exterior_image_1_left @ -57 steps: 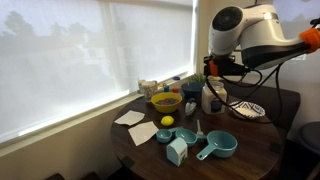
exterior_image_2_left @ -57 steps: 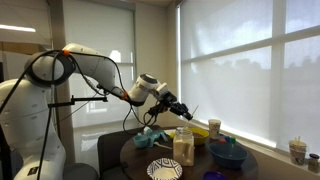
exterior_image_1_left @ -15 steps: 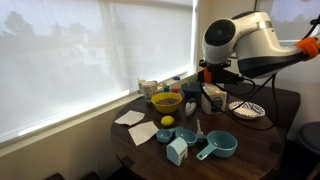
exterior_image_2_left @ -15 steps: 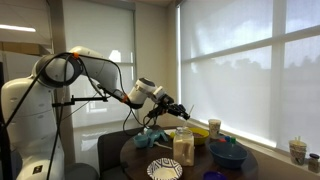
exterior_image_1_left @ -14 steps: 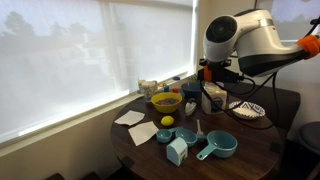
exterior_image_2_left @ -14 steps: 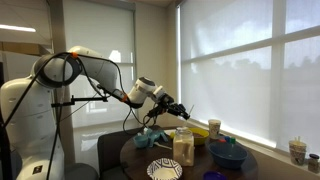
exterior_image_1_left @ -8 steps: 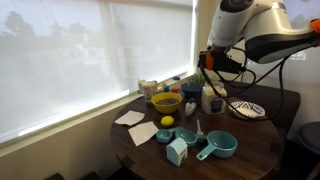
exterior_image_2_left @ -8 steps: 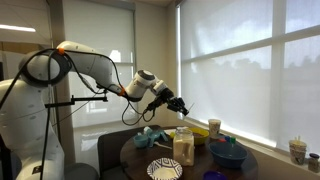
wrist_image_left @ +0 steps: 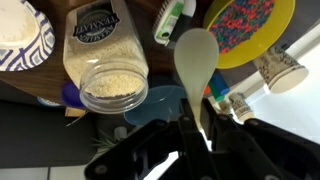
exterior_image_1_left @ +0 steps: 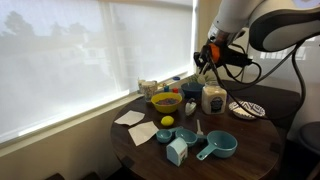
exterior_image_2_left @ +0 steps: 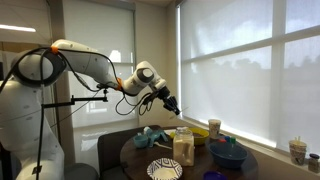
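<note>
- where's the spoon (wrist_image_left: 195,55)?
- clenched in my pincer (wrist_image_left: 196,128), high over the jar (wrist_image_left: 105,60) and yellow bowl (wrist_image_left: 262,35).
- how far along?
- it's off the table (exterior_image_1_left: 252,138); it's set in nothing yet.

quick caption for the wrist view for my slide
Gripper shut on a pale spoon, held above a jar and a yellow bowl.

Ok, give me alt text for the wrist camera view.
The tool is shut on a pale cream spoon, its bowl end pointing away. Beneath it sit an open glass jar of pale grains and a yellow bowl of colourful bits.
</note>
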`<state>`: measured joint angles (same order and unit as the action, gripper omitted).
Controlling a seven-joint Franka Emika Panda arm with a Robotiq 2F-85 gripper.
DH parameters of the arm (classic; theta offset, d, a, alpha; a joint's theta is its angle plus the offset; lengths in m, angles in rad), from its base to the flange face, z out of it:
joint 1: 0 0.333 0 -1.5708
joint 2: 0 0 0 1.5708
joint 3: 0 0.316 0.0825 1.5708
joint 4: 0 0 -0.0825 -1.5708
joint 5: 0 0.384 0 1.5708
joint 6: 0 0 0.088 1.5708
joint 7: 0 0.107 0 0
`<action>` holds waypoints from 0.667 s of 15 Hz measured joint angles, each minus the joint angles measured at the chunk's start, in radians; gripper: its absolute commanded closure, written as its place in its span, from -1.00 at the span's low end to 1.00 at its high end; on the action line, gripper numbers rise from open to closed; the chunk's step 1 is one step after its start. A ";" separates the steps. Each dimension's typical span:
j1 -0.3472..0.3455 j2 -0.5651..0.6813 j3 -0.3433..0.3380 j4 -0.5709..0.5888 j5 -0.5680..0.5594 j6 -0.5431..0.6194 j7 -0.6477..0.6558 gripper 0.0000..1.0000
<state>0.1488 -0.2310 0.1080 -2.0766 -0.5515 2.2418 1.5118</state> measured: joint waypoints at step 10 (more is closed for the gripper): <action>-0.003 0.008 0.011 -0.055 0.273 0.016 -0.308 0.93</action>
<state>0.1458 -0.2229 0.1189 -2.1317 -0.2784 2.2573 1.2039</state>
